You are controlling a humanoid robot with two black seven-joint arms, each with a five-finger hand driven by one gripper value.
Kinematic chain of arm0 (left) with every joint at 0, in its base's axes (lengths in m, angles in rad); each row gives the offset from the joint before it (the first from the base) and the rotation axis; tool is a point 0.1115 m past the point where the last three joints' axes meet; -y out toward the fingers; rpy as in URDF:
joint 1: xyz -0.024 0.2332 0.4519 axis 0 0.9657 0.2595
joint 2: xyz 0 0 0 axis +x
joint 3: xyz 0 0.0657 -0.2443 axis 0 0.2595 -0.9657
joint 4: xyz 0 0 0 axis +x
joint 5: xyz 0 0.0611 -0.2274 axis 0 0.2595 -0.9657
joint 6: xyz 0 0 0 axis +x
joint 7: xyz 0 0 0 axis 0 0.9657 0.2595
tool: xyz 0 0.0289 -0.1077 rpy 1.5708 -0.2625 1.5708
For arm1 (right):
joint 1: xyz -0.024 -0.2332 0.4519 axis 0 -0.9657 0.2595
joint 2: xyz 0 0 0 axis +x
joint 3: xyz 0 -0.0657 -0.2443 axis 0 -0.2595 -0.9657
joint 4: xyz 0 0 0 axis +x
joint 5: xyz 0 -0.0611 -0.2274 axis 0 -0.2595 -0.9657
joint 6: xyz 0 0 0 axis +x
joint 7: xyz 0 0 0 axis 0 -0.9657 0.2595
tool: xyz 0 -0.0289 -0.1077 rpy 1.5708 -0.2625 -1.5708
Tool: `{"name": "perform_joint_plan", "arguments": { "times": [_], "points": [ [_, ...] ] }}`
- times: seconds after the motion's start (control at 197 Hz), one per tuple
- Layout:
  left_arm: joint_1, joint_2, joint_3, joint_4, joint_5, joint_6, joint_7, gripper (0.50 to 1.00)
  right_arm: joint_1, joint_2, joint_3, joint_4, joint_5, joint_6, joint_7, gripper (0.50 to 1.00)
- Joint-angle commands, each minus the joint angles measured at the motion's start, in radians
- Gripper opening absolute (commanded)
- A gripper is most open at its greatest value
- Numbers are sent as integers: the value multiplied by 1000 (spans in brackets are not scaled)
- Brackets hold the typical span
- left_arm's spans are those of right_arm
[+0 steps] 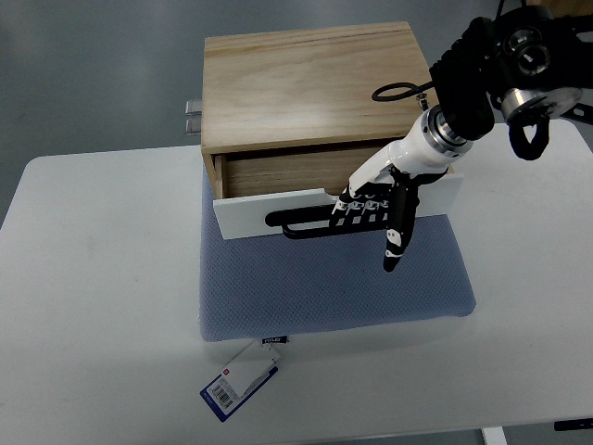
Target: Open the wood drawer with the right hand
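**Right robot hand hooked on the drawer handle, drawer partly out**

Here we are at the wooden box, sitting at the far middle of the white counter on a blue-grey mat. Its drawer is pulled out a little way toward the camera, white front panel angled slightly, left end lower in the picture than the right.

The right robot hand comes in from the upper right corner, black arm segments and a silver wrist leading down to it. It sits right at the front of the drawer, on the right half of the panel. Its fingers are curled around the black bar handle, gripping it, while one black-and-white digit points straight down over the mat, clear of the handle.

The handle's left end sticks out free beyond the hand.

Off the mat's near edge, a white and blue tag lies flat on the counter, attached near the mat's small dark label.

Two small grey fittings poke out at the box's left rear side.
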Motion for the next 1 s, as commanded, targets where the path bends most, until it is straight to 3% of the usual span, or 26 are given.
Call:
{"name": "perform_joint_plan", "arguments": {
  "times": [0.0, 0.315, 0.478, 0.59, 0.661, 0.707, 0.712, 0.829, 0.88, 0.885, 0.997],
  "points": [
    [1, 0, 2, 0, 0, 0, 0, 1000, 2, -44, 9, 39, 23, 1, 0, 938],
    [0, 0, 2, 2, 0, -1, 0, 1000, 10, -211, 73, 175, 118, 1, 0, 938],
    [0, 0, 2, 2, 0, 0, 0, 1000, 53, -256, 144, 165, 153, 1, 0, 938],
    [0, 0, 3, 0, 0, -1, 1, 1000, 26, -285, 289, 0, 150, 1, 0, 940],
    [0, 0, 3, 0, 0, 0, 1, 1000, -20, -271, 361, -162, 149, 1, 0, 940],
    [0, 0, 3, 0, 0, 0, 1, 1000, -20, -271, 361, -162, 149, 1, 0, 940],
    [1, 0, 3, 0, 0, 0, 1, 1000, -56, -248, 425, -275, 147, 1, 0, 940],
    [0, 0, 5, -1, 0, -1, 1, 1000, -181, -184, 582, -530, 146, 1, 0, 942],
    [0, 0, 5, -1, 0, -1, 1, 1000, -181, -184, 582, -530, 146, 1, 0, 942],
    [0, 0, 5, -1, 0, 0, 1, 1000, -228, -149, 654, -634, 144, 1, 25, 942],
    [0, 0, 5, 0, 0, -1, 1, 1000, -317, -82, 779, -828, 149, 1, 149, 942]
  ]
}}
